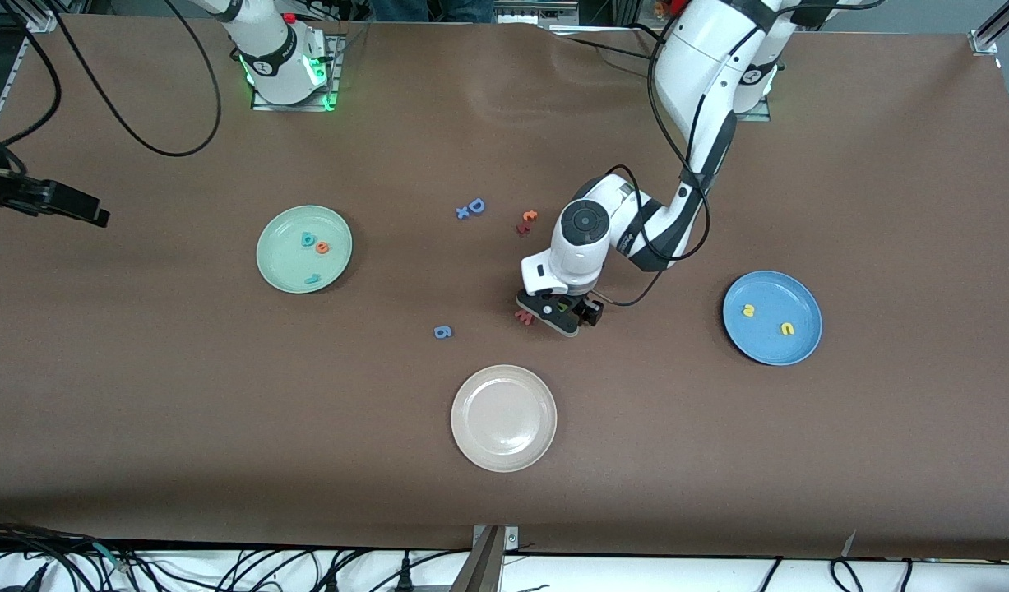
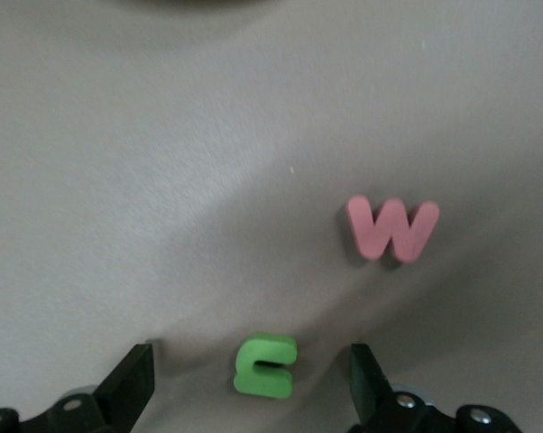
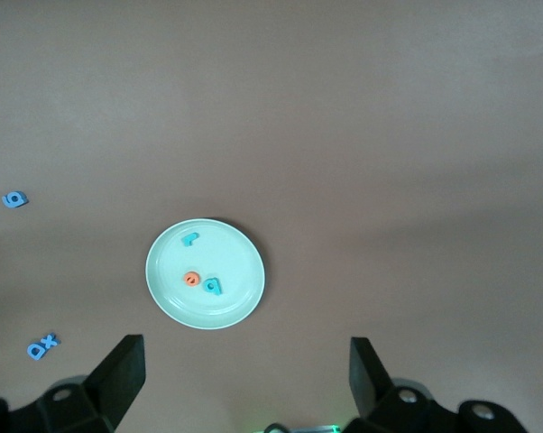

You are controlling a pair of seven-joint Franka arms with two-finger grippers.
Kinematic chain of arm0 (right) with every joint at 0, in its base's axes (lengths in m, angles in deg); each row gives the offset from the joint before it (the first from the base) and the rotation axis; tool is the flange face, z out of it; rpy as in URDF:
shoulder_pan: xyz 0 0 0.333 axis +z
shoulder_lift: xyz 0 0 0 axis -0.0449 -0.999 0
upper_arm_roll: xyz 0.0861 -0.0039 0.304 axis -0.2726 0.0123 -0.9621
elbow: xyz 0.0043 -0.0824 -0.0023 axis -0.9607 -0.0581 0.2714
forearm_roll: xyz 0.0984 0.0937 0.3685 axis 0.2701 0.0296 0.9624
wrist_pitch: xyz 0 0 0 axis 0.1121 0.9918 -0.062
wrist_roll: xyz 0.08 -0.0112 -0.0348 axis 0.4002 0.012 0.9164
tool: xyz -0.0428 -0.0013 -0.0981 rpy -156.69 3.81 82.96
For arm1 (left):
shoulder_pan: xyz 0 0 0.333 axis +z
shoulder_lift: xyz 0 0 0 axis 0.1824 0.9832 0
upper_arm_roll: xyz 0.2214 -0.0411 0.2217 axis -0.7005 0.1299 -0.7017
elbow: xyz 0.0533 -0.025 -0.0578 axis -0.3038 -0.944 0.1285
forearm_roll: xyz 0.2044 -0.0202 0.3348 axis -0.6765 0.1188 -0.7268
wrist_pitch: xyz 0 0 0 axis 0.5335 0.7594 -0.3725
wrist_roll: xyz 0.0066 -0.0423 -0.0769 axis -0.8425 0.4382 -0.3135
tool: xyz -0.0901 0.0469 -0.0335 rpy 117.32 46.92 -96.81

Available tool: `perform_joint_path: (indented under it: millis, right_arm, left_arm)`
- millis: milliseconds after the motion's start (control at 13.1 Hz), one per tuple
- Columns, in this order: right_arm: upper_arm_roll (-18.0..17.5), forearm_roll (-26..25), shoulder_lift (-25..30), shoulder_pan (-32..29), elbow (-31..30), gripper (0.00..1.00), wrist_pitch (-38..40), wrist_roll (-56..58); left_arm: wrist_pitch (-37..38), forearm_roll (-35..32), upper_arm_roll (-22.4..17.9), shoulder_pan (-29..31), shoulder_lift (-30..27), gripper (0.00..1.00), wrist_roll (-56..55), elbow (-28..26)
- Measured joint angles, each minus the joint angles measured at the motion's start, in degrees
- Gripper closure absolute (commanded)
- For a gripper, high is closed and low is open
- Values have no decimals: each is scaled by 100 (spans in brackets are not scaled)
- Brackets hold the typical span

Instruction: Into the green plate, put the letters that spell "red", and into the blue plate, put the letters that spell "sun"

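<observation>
Green "n" (image 2: 265,364) lies on the brown tabletop (image 1: 224,427) between the spread fingers of the left gripper (image 1: 563,311) — pink "w" (image 2: 393,229) just beside. Green plate (image 1: 278,267) holds three letters, blue plate (image 1: 771,349) two yellow ones — right gripper (image 3: 244,379) moves, fingers apart.

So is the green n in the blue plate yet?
Not yet. The green n lies on the table between the left tool's open fingers; the blue plate holds two yellow letters.
</observation>
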Motion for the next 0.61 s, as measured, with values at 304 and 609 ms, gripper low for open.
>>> perform_joint_path:
  millis: [304,609]
  right_arm:
    - [-1279,-305,679,-958,-876,0,-481,-26]
    - [-2142,-383,915,-1467,-1152,0,-878,-85]
  left_arm:
    - [-32,0,2,0,-19,29,109,-61]
    - [-23,0,-6,2,-71,51,134,-79]
